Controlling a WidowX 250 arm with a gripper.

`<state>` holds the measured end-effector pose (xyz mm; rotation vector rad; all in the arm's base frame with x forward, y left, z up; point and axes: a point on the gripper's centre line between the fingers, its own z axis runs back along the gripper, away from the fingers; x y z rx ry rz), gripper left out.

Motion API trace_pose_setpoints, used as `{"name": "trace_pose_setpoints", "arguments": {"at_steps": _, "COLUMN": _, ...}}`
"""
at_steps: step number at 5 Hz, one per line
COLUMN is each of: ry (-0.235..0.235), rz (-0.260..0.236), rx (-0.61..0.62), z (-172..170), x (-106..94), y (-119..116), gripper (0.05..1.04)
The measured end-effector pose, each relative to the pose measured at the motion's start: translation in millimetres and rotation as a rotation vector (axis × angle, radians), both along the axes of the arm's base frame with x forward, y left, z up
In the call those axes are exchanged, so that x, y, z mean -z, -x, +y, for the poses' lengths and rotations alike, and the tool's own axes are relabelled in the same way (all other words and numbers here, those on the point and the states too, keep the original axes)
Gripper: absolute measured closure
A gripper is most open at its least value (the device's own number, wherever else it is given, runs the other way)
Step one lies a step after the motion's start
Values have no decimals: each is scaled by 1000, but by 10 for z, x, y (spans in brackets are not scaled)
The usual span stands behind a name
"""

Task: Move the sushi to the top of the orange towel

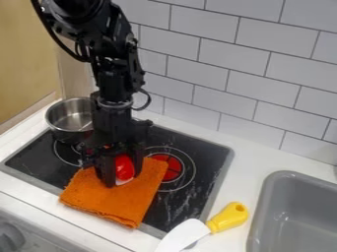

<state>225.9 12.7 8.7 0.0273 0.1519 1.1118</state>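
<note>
Here we are, and the tiled wall (223, 54) is filling the upper right of the frame, with the white surface (227, 184) running along below it. The black arm (112, 64) is coming in at the upper left and hanging down over the dark stove (178, 204), which is spreading across the lower left and centre. Over at the lower right, the grey sink (260, 211) is sitting in the surface. Now to the orange towel (115, 204), lying flat on the near part of the stove, left of centre, its lower edge reaching past the stove's rim. The metal pot (60, 133) is standing at the stove's left corner, partly behind the arm. Down at the bottom centre, the white-bladed tool (181, 237) is lying by the stove's corner, its yellow handle pointing up and right. And right in the thick of it, left of centre, the gripper (123, 173) is pointing straight down, jaws grasping the red-and-white sushi (124, 167) from both sides, right over the towel's upper part; whether it is touching the cloth, I cannot tell.
</note>
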Motion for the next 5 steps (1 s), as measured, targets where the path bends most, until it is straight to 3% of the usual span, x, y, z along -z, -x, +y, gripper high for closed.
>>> {"name": "trace_pose_setpoints", "arguments": {"at_steps": 1, "ry": 8, "rz": 41, "rx": 39, "z": -5, "x": -58, "y": 82, "gripper": 184}}
{"name": "trace_pose_setpoints", "arguments": {"at_steps": 2, "ry": -27, "rz": 99, "rx": 90, "z": 26, "x": -165, "y": 120, "gripper": 63}}
{"name": "trace_pose_setpoints", "arguments": {"at_steps": 3, "ry": -100, "rz": 102, "rx": 160, "z": 26, "x": -337, "y": -15, "gripper": 79}}
{"name": "trace_pose_setpoints", "arguments": {"at_steps": 4, "ry": -153, "rz": 51, "rx": 339, "z": -200, "x": -587, "y": -286, "gripper": 85}}
{"name": "trace_pose_setpoints", "arguments": {"at_steps": 5, "ry": -116, "rz": 48, "rx": 587, "z": -603, "x": -639, "y": -445, "gripper": 85}}
